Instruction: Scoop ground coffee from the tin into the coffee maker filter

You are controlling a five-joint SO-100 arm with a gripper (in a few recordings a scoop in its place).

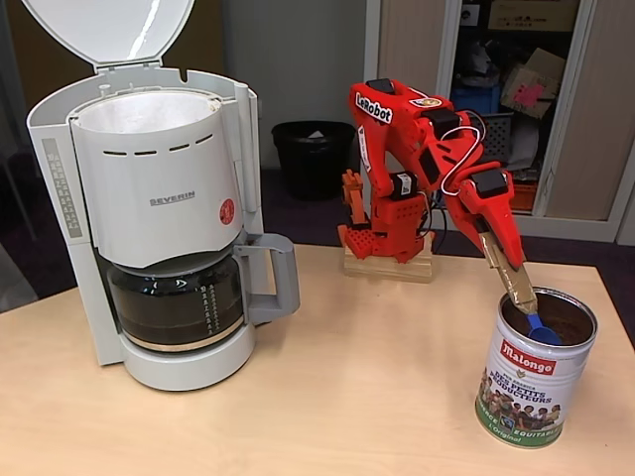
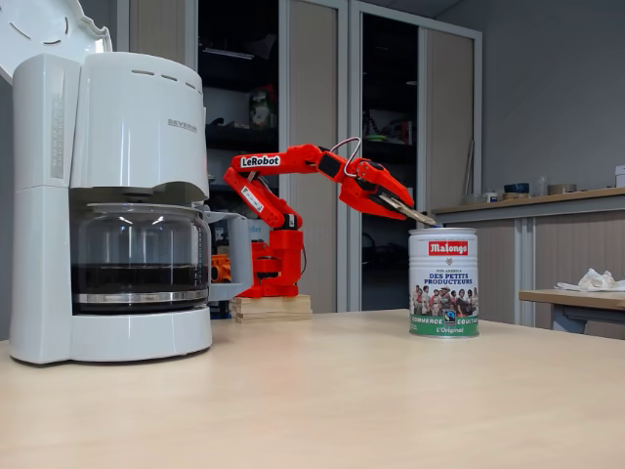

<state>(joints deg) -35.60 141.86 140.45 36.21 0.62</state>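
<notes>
Office room, cupboards behind, pale wood tabletop (image 1: 327,397). Red arm reaches down to the tin (image 1: 533,382), which stands at the right of the tabletop, well apart from the coffee maker (image 1: 159,218) on the left. Pincer (image 1: 504,260) clamped on a wooden handle with a blue scoop (image 1: 542,330) dipped inside the tin, over the ground coffee (image 1: 568,317). Filter (image 1: 139,111) sits open at the top of the machine, lid up. Risks: scoop catches the rim on lifting and tips the tin; a tilted scoop spills powder on the long carry; handle slips in the grip.
</notes>
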